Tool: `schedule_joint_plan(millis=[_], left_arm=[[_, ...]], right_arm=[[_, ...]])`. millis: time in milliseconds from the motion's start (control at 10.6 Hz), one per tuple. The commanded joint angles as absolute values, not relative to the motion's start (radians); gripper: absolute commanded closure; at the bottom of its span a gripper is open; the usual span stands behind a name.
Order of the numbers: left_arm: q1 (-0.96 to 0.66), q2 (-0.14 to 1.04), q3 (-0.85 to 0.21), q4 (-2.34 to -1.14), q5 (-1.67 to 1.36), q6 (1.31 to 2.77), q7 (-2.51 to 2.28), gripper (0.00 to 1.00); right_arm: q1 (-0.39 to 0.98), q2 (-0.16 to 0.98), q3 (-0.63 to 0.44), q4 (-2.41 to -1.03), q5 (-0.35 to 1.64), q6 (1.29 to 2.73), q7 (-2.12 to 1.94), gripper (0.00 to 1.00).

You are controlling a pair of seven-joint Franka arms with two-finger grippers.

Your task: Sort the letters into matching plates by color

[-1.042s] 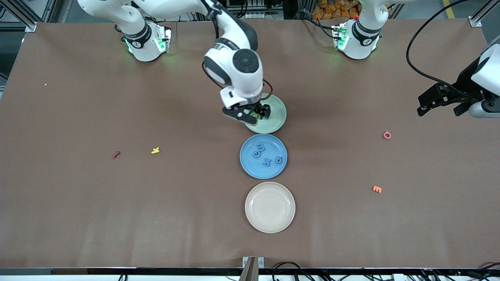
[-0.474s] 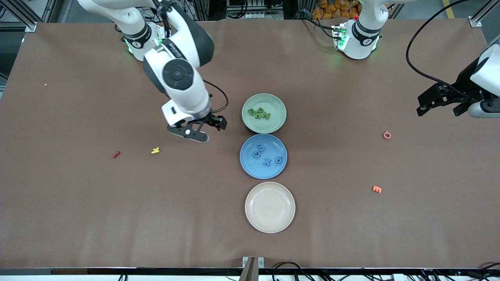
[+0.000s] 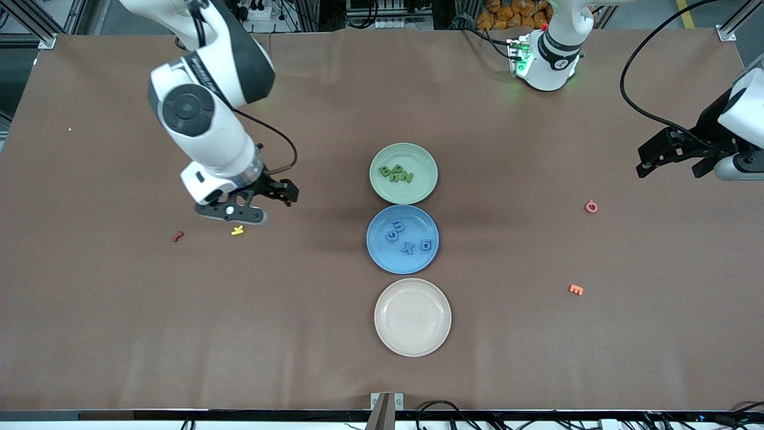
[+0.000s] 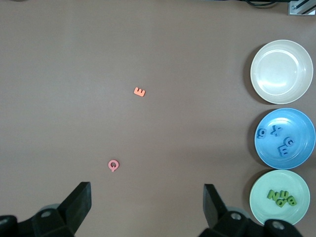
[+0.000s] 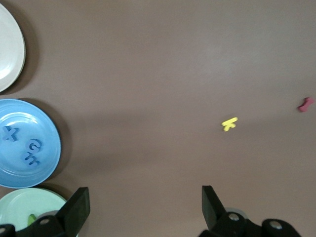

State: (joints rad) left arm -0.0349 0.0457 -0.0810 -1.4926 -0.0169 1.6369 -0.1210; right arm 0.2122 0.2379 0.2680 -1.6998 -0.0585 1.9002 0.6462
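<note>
4 green letters (image 3: pixel 396 174) lay in the green plate (image 3: pixel 425 162), sorted by color. The right gripper (image 3: pixel 258 200) hung empty, fingers apart, toward the right arm's end from that plate; the left gripper (image 3: pixel 668 156) waited, fingers apart.

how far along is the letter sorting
Looks finished: four green letters lie in the green plate, four blue letters in the blue plate. Nothing is in hand: the right gripper is open above the yellow letter, the left gripper waits open. No green or blue letters remain on the table.
</note>
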Motion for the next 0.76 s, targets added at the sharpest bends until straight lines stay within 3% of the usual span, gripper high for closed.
schedule_joint_plan(millis=[0, 379, 663], left_arm=[[-0.032, 0.044, -0.080, -1.493, -0.028, 1.626, -0.101, 0.00], [-0.034, 0.044, -0.080, -1.493, -0.028, 1.626, -0.104, 0.00], [-0.034, 0.044, -0.080, -1.491, -0.028, 1.624, -0.104, 0.00]], right_arm=[[0.140, 0.099, 0.276, -1.738, -0.040, 1.786, 0.506, 0.00], [0.138, 0.023, 0.171, -1.714, -0.037, 1.703, 0.346, 0.00], [0.123, -0.012, 0.083, -1.649, 0.078, 1.675, 0.255, 0.00]])
